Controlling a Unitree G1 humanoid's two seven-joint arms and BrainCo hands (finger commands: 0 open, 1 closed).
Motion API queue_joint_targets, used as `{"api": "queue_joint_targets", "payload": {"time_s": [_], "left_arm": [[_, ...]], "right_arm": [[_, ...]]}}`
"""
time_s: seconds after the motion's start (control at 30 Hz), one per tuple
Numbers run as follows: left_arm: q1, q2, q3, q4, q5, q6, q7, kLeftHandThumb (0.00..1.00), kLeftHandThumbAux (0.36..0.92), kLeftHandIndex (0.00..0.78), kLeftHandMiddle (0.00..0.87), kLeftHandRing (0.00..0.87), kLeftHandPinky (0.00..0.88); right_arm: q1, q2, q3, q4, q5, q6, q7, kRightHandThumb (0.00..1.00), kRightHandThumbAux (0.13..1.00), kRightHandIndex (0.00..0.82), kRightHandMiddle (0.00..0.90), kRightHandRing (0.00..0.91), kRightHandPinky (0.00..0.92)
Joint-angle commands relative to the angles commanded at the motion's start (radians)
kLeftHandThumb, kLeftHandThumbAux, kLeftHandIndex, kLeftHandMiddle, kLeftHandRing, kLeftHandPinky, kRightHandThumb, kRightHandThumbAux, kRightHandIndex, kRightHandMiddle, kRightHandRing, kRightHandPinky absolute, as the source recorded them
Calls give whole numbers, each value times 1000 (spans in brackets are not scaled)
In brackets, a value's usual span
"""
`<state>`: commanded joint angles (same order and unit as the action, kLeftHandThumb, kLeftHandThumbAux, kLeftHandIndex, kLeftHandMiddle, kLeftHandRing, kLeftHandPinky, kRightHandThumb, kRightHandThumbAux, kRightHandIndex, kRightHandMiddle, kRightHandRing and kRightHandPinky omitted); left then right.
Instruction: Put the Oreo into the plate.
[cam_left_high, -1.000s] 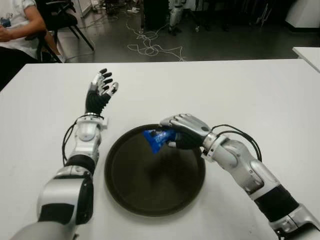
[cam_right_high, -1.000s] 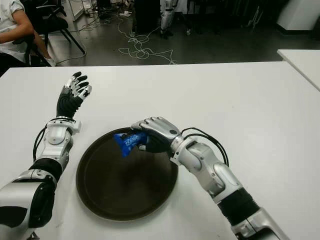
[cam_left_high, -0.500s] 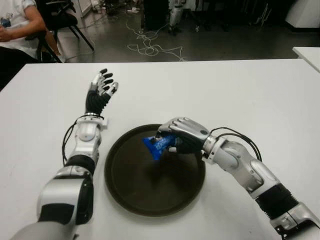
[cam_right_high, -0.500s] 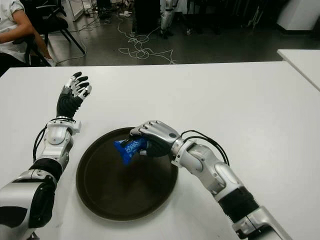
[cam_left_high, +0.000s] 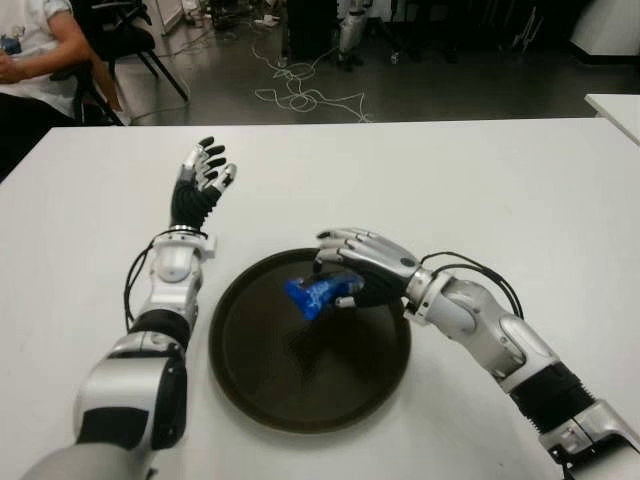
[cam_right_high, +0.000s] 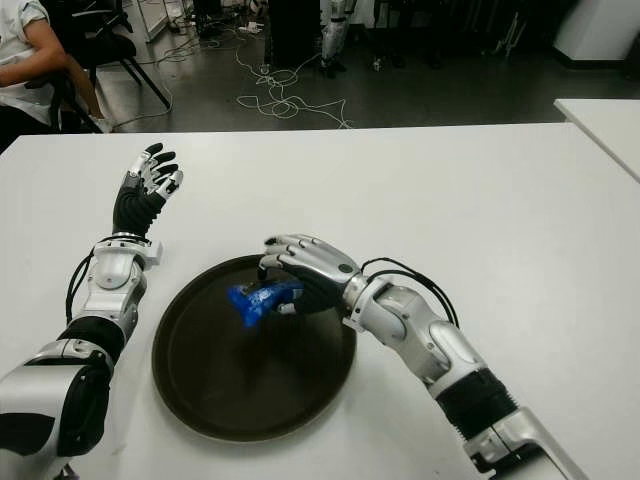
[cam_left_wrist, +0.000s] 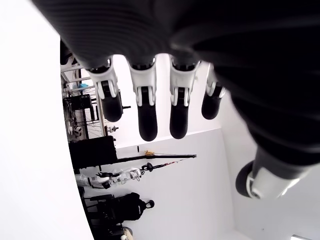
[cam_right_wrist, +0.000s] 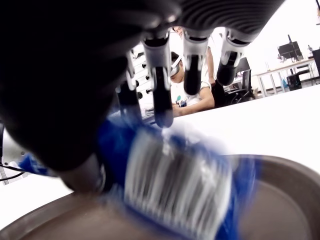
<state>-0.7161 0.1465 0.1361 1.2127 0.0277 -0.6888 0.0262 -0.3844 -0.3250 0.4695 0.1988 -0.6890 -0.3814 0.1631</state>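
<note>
The Oreo, a small blue packet (cam_left_high: 308, 294), hangs just over the far part of the round dark plate (cam_left_high: 270, 390) in the middle of the white table (cam_left_high: 450, 180). My right hand (cam_left_high: 355, 265) hovers above it with the fingers stretched out and lifted off the packet. In the right wrist view the packet (cam_right_wrist: 175, 185) is smeared by motion under the extended fingers (cam_right_wrist: 160, 95), with the plate's rim below. My left hand (cam_left_high: 203, 172) shows to the left of the plate, fingers spread and holding nothing, as the left wrist view confirms (cam_left_wrist: 150, 105).
A person (cam_left_high: 30, 50) sits beyond the table's far left corner. Cables (cam_left_high: 300, 95) lie on the floor behind the table. A second white table (cam_left_high: 615, 105) shows at the right edge.
My right hand lowered the packet slightly over the plate, then its fingers spread apart and came off the packet. The left arm has stayed still.
</note>
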Motion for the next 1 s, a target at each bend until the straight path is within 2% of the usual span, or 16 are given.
{"api": "queue_joint_targets", "payload": {"time_s": [0.33, 0.7, 0.87, 1.0], "left_arm": [[0, 0, -1, 2, 2, -2, 3, 114, 583, 126, 204, 168, 121], [-1, 0, -6, 4, 9, 2, 12, 112, 611, 125, 193, 150, 107], [-1, 1, -9, 2, 9, -2, 6, 107, 608, 126, 194, 151, 101], [0, 3, -10, -1, 8, -4, -3, 104, 583, 127, 199, 156, 110]], "right_arm": [[-2, 0, 0, 16, -24, 7, -28, 0, 735, 0, 0, 0, 0], [-5, -2, 1, 22, -32, 4, -51, 0, 739, 0, 0, 0, 0], [-9, -3, 4, 29, -35, 0, -59, 0, 740, 0, 0, 0, 0], [-9, -3, 4, 27, -38, 5, -61, 0, 731, 0, 0, 0, 0]]}}
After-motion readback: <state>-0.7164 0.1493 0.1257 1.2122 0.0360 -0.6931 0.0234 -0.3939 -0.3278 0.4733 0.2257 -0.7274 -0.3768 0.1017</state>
